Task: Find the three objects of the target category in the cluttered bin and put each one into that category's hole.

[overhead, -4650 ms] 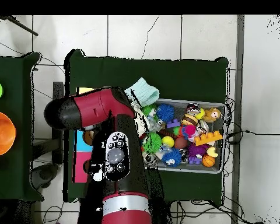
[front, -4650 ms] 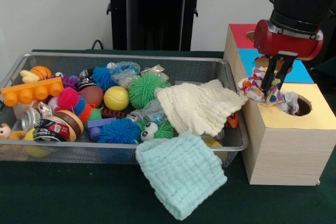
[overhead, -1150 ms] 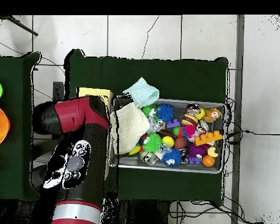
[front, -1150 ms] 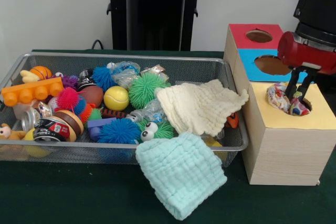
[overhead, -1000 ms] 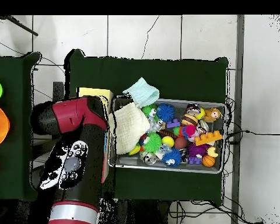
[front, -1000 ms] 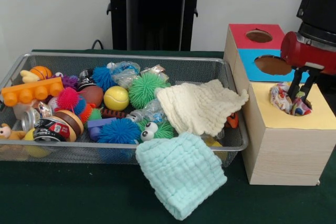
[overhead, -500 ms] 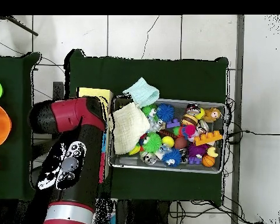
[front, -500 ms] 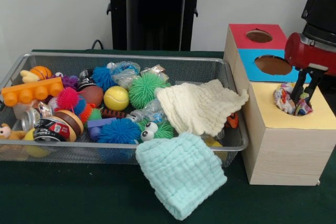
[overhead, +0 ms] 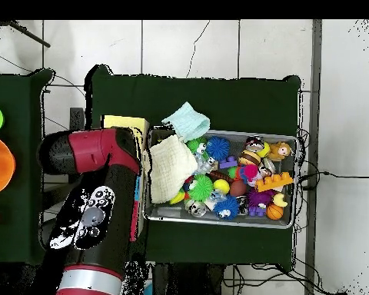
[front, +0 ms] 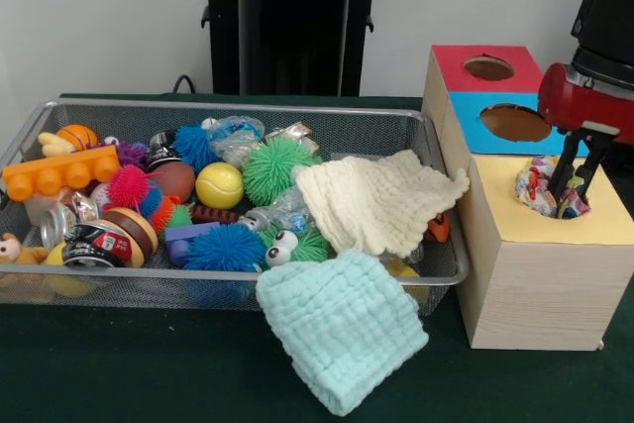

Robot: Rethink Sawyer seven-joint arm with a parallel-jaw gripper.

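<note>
Patterned cloth (front: 540, 186) now sits bunched in the hole of the yellow box (front: 540, 274), carried over from that box's near corner within the last few seconds; the end effector (front: 572, 185), fingers slightly spread, stands in the hole beside it, so I judge this deposit nearly complete. Cream cloth (front: 376, 200) and mint cloth (front: 342, 327) remain at the bin (front: 238, 109), the mint one hanging over its rim onto the desk (front: 119, 364). The fingers touch the fabric, and overhead the arm (overhead: 103, 192) hides the boxes.

patterned cloth (front: 540, 188) plugs the yellow box's hole (front: 567, 200).
</note>
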